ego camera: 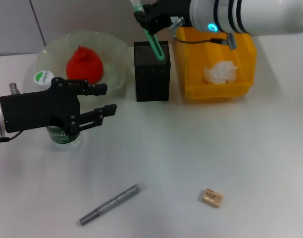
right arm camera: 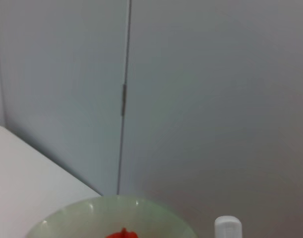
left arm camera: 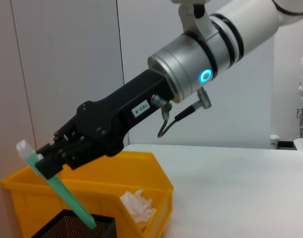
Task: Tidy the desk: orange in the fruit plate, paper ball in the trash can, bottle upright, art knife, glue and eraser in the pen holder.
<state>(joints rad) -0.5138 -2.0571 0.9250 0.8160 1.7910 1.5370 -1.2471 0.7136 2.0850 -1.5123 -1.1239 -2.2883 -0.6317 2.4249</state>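
My right gripper [ego camera: 144, 22] is shut on a green stick-shaped item [ego camera: 155, 45]. It holds the item tilted, with its lower end just above the black mesh pen holder [ego camera: 151, 74]. The left wrist view shows the same grip [left arm camera: 42, 163] on the green item [left arm camera: 67, 198]. My left gripper [ego camera: 106, 99] is open and empty, just right of the upright bottle [ego camera: 62, 135]. The orange [ego camera: 84, 64] lies in the green fruit plate [ego camera: 117, 54]. The paper ball [ego camera: 221, 72] lies in the yellow bin [ego camera: 216, 91]. A grey pen-shaped item [ego camera: 112, 202] and the eraser [ego camera: 211, 197] lie on the table in front.
The plate, pen holder and yellow bin stand in a row at the back of the white table. The plate rim [right arm camera: 112, 208] and the top of the orange [right arm camera: 123, 233] show in the right wrist view, with a grey wall behind.
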